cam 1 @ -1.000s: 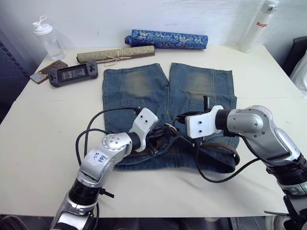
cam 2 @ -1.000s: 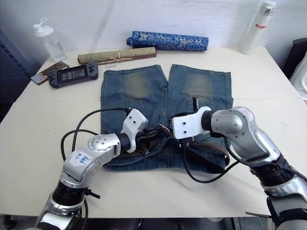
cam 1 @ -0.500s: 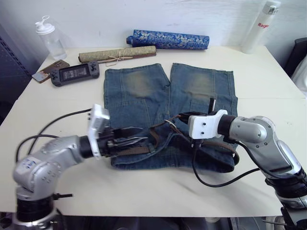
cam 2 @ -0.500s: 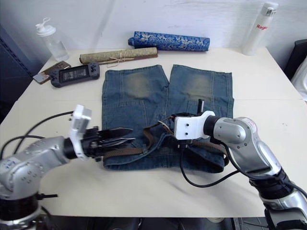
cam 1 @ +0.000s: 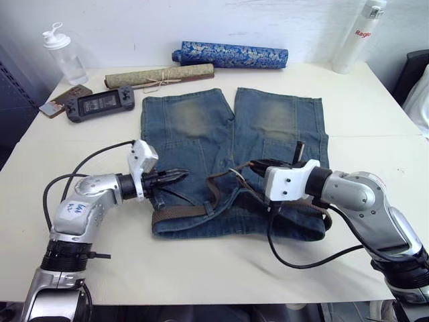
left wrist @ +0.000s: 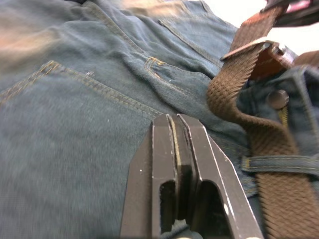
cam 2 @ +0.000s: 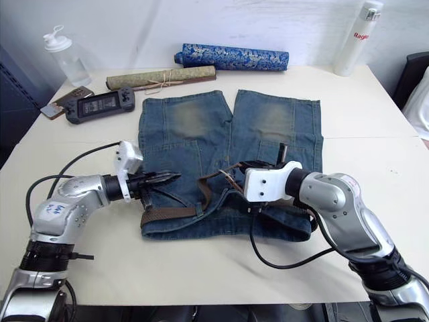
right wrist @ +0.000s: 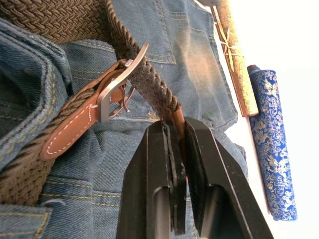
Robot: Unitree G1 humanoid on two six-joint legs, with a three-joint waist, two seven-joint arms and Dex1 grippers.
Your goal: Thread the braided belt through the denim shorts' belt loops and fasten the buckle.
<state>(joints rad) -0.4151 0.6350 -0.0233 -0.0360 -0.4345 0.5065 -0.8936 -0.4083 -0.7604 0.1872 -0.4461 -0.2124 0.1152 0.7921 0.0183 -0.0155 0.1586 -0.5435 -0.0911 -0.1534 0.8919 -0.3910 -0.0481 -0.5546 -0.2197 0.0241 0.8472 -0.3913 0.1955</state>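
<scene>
Since a moment ago the left tool (cam 1: 179, 176) has moved outward from the shorts' middle and now sits over the left half of the denim shorts (cam 1: 231, 157), its two black fingers (left wrist: 172, 164) pressed together with nothing between them, just above the cloth. Beside it, toward the middle, runs the braided belt (cam 1: 184, 213), lying along the waistband at the near edge of the shorts and passing under one of the belt loops (left wrist: 279, 164).

On the other side, the right tool (right wrist: 177, 137) is closed on the belt's end, the strap pinched between its fingers just past the buckle (right wrist: 117, 84). That silver frame stands tilted with the woven strap running through it, and a reddish-brown leather piece with pale stitching is attached beside it. From the head views this grip sits near the shorts' fly, with the belt rising in a small arch toward it.

Farther out on the desk (cam 1: 53, 228), beyond the shorts' legs, lie a tan rolled mat (cam 1: 159, 76) and a blue patterned roll (cam 1: 231, 55); a handheld game device (cam 1: 99, 104) rests to the left.
</scene>
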